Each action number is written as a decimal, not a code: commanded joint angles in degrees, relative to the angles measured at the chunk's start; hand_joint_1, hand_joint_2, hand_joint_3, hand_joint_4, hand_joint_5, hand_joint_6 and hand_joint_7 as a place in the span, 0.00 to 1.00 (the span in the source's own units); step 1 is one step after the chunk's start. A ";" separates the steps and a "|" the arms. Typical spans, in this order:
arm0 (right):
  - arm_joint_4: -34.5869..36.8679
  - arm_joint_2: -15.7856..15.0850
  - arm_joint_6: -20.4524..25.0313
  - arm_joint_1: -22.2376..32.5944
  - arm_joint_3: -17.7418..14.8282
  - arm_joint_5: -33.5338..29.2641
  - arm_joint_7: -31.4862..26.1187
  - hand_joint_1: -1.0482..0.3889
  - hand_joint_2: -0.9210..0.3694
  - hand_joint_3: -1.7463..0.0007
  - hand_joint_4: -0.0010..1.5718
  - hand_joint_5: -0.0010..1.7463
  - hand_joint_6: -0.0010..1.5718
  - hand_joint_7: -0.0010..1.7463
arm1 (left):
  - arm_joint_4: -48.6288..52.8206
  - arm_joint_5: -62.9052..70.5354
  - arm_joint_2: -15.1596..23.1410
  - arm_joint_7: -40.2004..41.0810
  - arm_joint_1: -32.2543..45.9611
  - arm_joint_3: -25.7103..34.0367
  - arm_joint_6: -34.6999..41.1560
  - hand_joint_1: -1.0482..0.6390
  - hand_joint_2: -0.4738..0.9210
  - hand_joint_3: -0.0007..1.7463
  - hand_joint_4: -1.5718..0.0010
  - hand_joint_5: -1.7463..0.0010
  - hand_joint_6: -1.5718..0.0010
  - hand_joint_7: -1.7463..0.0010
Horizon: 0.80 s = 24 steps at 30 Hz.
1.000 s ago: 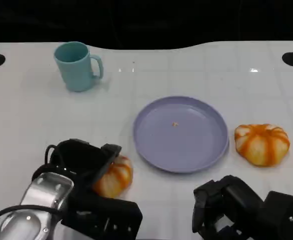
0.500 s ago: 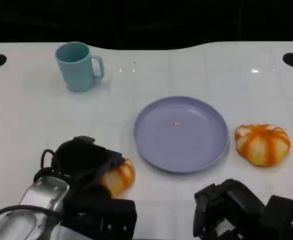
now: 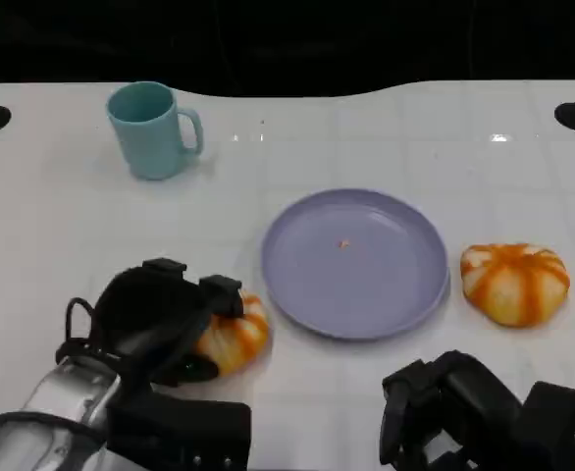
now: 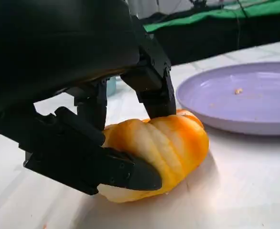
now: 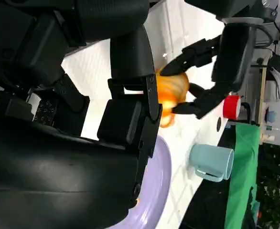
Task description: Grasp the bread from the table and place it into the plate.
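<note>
Left hand (image 3: pixel 160 324) closed further round bread (image 3: pixel 231 339), w/ fingers touching.

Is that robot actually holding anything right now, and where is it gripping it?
Yes. Its left hand grips the orange bread, fingers on its far side and another finger low on its near side. The right hand holds nothing.

left hand (image 3: pixel 160 319) grips bread (image 3: pixel 231 337) beside plate (image 3: pixel 356 263).
</note>
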 commanded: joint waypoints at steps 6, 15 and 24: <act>-2.28 -0.45 0.74 1.41 0.03 0.26 -1.05 0.00 0.65 0.20 0.97 0.76 1.00 0.61 | 0.40 -0.59 2.09 6.53 -0.65 1.64 -3.41 0.46 0.92 0.38 0.50 0.00 0.55 0.17; -2.12 -0.25 -0.22 1.91 0.24 0.20 -1.20 0.00 0.64 0.20 0.97 0.76 1.00 0.60 | -2.40 -1.86 3.24 5.93 -0.08 3.63 -4.00 0.47 0.92 0.37 0.50 0.00 0.60 0.07; -3.06 -0.37 1.37 2.20 0.31 0.19 -1.36 0.00 0.65 0.20 0.97 0.76 1.00 0.60 | -8.63 -3.30 3.18 6.44 1.48 6.07 -4.78 0.48 0.84 0.46 0.48 0.00 0.56 0.14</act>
